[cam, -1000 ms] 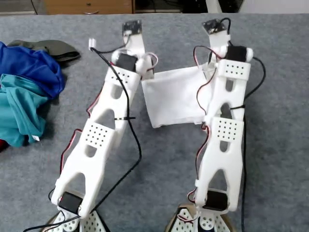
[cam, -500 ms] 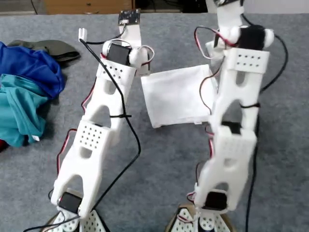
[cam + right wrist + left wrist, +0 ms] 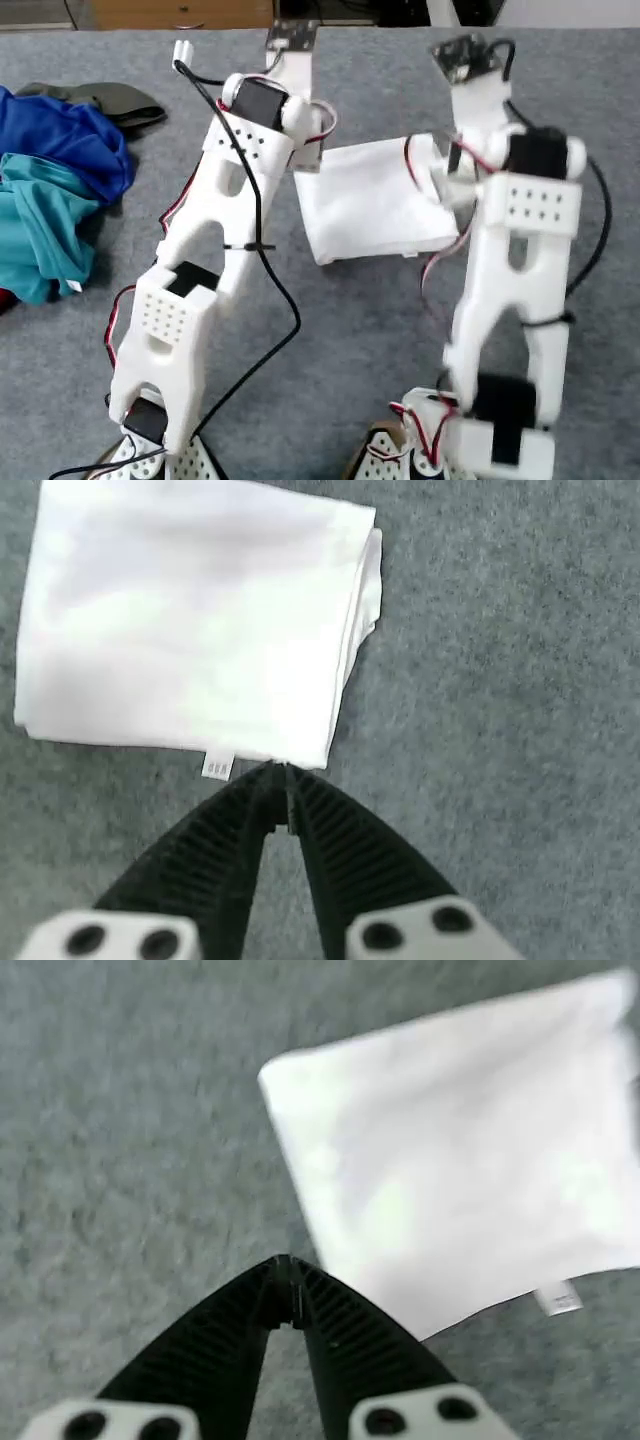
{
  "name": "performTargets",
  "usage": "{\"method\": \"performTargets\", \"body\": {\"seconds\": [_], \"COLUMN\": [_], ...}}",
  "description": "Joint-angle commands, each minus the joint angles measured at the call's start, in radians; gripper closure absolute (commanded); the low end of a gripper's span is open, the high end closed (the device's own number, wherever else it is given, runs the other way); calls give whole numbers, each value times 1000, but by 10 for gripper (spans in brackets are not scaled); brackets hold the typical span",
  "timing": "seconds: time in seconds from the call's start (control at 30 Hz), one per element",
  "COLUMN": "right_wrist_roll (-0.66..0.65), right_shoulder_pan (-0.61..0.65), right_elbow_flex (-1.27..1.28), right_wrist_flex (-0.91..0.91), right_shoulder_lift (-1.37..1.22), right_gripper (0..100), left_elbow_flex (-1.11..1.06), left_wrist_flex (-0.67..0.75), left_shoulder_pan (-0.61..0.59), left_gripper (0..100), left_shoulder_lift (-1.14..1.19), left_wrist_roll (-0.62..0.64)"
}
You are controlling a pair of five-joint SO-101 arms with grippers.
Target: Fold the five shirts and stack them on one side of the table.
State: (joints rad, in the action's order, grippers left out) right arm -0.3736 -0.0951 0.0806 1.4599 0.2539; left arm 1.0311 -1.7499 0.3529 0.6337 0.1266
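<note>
white shirt, folded, lies mid-table between the arms; its tag is too small to read. left gripper and right gripper are pinched closed, empty. high view adds blue and teal shirts heaped far left.

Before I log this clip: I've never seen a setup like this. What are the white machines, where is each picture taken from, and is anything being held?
These are two small robot arms, the left arm and the right arm, standing side by side at a grey table. One picture looks down from a fixed camera above. The other two come from a camera on each arm's wrist, looking along its black pincers. A folded white shirt lies flat between the arms. A blue shirt, a teal shirt and a dark green shirt lie heaped at the table's side. The left gripper and right gripper are both shut beside the white shirt's edge and seem to hold nothing.
</note>
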Motion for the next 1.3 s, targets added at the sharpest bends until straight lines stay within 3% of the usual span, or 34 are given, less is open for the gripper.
{"method": "performTargets", "body": {"seconds": [0.0,0.27,0.43,0.8,1.0,1.13,1.27], "right_wrist_roll": [-32,-32,-34,-26,-31,-35,-121], "right_shoulder_pan": [-36,-54,-56,-84,-177,-240,-236], "right_elbow_flex": [196,282,278,216,219,194,194], "right_wrist_flex": [-100,-133,-133,-132,-120,-5,28], "right_shoulder_lift": [142,182,185,154,160,156,154], "right_gripper": [995,995,995,995,995,995,995], "left_elbow_flex": [-49,-350,-640,-1310,-1333,-1335,-1309], "left_wrist_flex": [-11,37,147,483,496,489,460], "left_shoulder_pan": [-29,32,-9,-18,-23,-25,-69], "left_gripper": [981,981,981,981,980,981,981], "left_shoulder_lift": [-114,-326,-473,-946,-1024,-963,-944], "left_wrist_roll": [-25,-34,-37,-167,-169,-161,-166]}}
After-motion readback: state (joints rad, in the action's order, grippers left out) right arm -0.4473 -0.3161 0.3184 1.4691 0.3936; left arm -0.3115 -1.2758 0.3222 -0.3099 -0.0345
